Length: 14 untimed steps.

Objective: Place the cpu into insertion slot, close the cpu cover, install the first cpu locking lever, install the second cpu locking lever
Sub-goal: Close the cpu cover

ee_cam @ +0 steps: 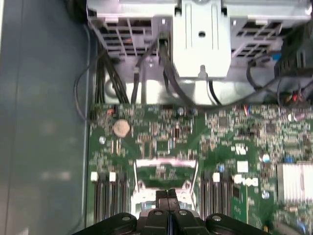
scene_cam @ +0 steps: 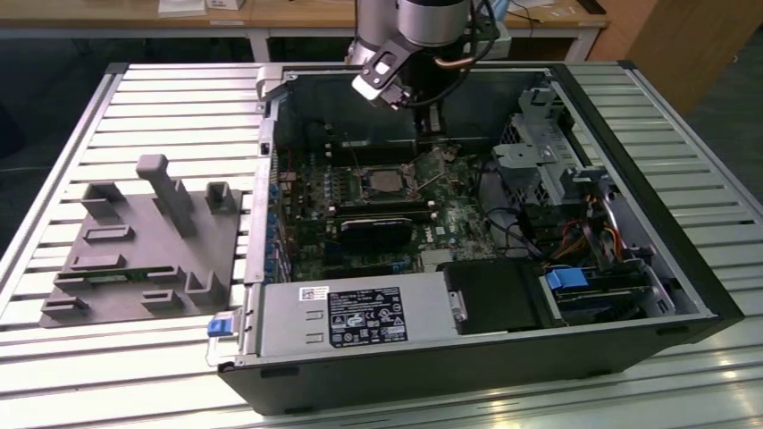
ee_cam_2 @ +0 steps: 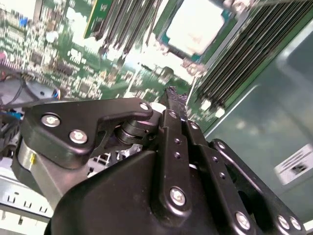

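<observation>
In the exterior view the cpu, a silver-grey square, lies in the insertion slot in the middle of the motherboard. The second wrist view shows the cpu as a bright square beyond the fingertips. The cpu cover, a thin silvery frame, stands tilted up at the slot's side toward the drive cage, with green board showing through its cut-out. My gripper hangs above the far end of the open case, higher than the slot and apart from it. Its black fingers are pressed together with nothing between them.
The computer case lies open on a slatted table. A grey fixture block sits at the exterior view's left. A power supply and a black shroud fill the near end. A drive cage with cables stands at the right.
</observation>
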### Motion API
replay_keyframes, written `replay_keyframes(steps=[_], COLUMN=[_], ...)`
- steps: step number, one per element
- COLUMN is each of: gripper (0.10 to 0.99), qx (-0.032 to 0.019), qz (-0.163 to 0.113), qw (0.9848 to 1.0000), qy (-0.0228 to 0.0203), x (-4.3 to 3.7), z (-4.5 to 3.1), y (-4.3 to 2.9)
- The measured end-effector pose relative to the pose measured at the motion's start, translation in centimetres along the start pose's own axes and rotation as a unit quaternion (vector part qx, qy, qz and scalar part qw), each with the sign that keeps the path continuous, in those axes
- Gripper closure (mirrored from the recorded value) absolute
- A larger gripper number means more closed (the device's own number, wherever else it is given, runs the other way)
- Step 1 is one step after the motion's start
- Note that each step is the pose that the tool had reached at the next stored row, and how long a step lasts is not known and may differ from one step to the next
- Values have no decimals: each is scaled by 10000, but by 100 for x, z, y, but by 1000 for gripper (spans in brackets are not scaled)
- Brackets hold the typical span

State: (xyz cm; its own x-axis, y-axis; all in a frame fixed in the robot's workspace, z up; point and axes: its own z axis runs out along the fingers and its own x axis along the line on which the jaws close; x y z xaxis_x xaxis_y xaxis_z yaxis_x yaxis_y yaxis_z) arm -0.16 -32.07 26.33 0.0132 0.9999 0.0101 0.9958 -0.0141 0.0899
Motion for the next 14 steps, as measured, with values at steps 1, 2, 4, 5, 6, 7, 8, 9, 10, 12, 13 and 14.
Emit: replay_keyframes(steps=[1, 2, 4, 5, 6, 7, 8, 9, 10, 12, 13, 14], gripper=[984, 984, 984, 984, 984, 984, 984, 984, 984, 984, 984, 984], qx=[1, 1, 3, 3, 3, 3, 3, 4, 4, 5, 5, 5], qz=[0, 1, 0, 1, 0, 0, 1, 0, 0, 0, 0, 1], qw=[10000, 10000, 10000, 10000, 10000, 10000, 10000, 10000, 10000, 10000, 10000, 10000], qy=[0, 0, -2, -2, -1, 0, 0, 0, 0, 0, 0, 0], x=[0, 1, 2, 3, 3, 4, 4, 5, 5, 6, 6, 6], z=[3, 6, 12, 14, 18, 21, 25, 28, 31, 36, 39, 40], y=[35, 70, 137, 169, 205, 235, 268, 303, 334, 395, 423, 447])
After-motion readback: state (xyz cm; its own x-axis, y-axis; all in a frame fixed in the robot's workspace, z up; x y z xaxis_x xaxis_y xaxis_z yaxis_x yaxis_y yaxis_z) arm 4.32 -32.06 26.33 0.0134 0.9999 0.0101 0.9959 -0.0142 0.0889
